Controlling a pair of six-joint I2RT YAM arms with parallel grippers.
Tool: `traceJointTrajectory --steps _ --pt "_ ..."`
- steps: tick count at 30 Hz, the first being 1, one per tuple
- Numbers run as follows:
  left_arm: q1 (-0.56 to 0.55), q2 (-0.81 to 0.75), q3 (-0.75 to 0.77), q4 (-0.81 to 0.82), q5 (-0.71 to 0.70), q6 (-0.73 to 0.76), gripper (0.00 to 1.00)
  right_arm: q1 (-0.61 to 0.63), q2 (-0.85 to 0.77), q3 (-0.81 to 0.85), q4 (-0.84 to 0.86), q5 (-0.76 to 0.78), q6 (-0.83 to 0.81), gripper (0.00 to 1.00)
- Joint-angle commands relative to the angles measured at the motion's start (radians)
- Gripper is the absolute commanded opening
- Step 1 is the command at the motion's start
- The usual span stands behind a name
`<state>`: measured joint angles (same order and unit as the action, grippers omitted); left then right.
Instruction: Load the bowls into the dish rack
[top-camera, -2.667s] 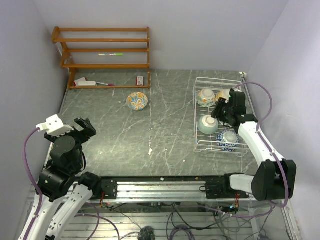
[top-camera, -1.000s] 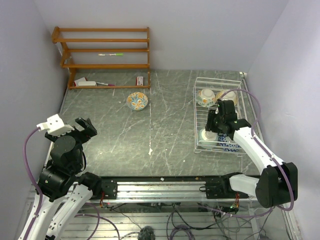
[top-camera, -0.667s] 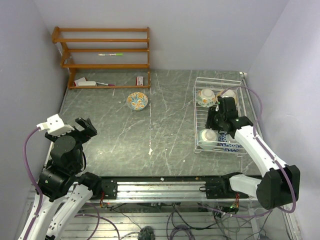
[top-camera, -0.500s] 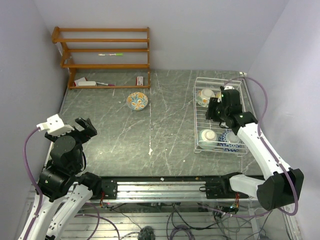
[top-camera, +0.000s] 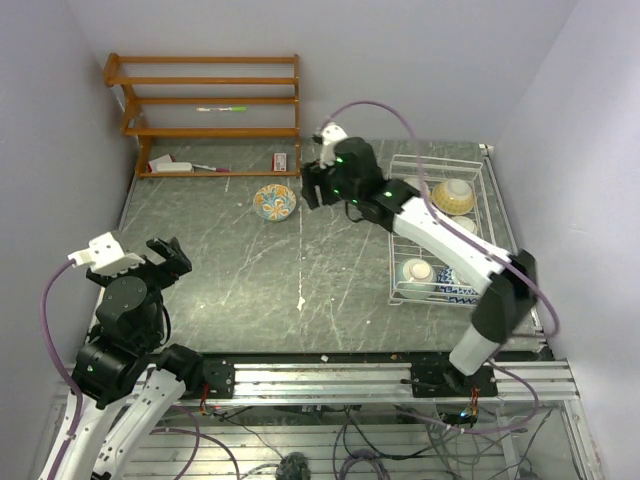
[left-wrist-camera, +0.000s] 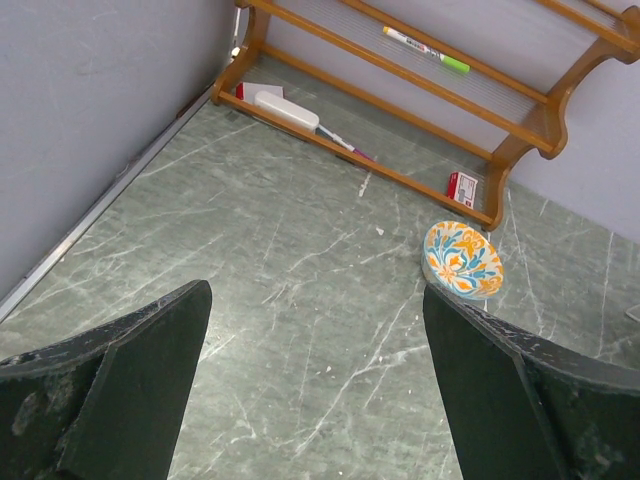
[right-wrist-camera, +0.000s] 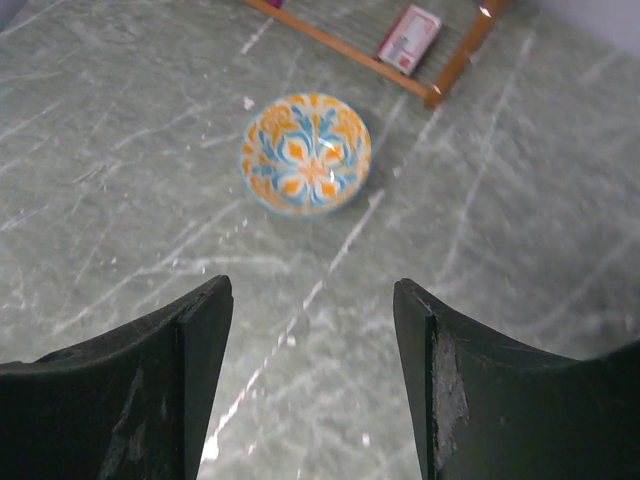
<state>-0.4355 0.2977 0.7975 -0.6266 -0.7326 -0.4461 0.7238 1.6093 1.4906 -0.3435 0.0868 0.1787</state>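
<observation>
One colourful painted bowl (top-camera: 274, 201) with orange and blue flowers sits upright on the table, left of the white wire dish rack (top-camera: 440, 159). It also shows in the left wrist view (left-wrist-camera: 463, 259) and the right wrist view (right-wrist-camera: 306, 153). Inside the rack I see a cream-and-yellow bowl (top-camera: 453, 196), a pale bowl (top-camera: 417, 271) and a blue-patterned bowl (top-camera: 457, 287); my right arm covers part of the rack. My right gripper (top-camera: 308, 192) (right-wrist-camera: 312, 290) is open and empty, just right of the loose bowl. My left gripper (top-camera: 170, 255) (left-wrist-camera: 315, 295) is open and empty at the near left.
A wooden shelf unit (top-camera: 205, 110) stands at the back left against the wall, holding a marker (left-wrist-camera: 425, 50), a white block (left-wrist-camera: 286, 110) and a small red box (top-camera: 281, 161). Walls close in on the left, back and right.
My right gripper has left the dish rack and swung far left across the table to beside the loose bowl, open. The left arm has barely moved.
</observation>
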Motion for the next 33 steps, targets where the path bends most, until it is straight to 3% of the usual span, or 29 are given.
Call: traceJointTrajectory --steps 1,5,7,11,22,26,33 --pt "0.007 -0.012 -0.001 0.008 -0.020 -0.010 0.98 0.026 0.220 0.200 0.025 -0.067 -0.154 0.66" --pt "0.007 -0.011 0.000 0.007 -0.026 -0.011 0.98 0.035 0.396 0.349 -0.001 -0.174 -0.222 0.67" --pt "0.007 -0.012 -0.001 0.006 -0.030 -0.011 0.98 0.039 0.486 0.411 -0.009 -0.213 -0.251 0.76" --pt "0.007 -0.009 0.000 0.005 -0.030 -0.010 0.98 0.051 0.607 0.481 0.000 -0.247 -0.280 0.82" --pt "0.007 0.008 0.000 0.006 -0.031 -0.003 0.98 0.089 0.806 0.598 0.012 -0.247 -0.302 0.83" --pt "0.007 0.005 0.000 0.005 -0.035 -0.004 0.98 0.097 0.835 0.597 0.046 -0.160 -0.303 0.76" --pt "0.007 0.006 0.000 0.004 -0.038 -0.003 0.98 0.099 0.865 0.582 0.078 -0.086 -0.306 0.51"
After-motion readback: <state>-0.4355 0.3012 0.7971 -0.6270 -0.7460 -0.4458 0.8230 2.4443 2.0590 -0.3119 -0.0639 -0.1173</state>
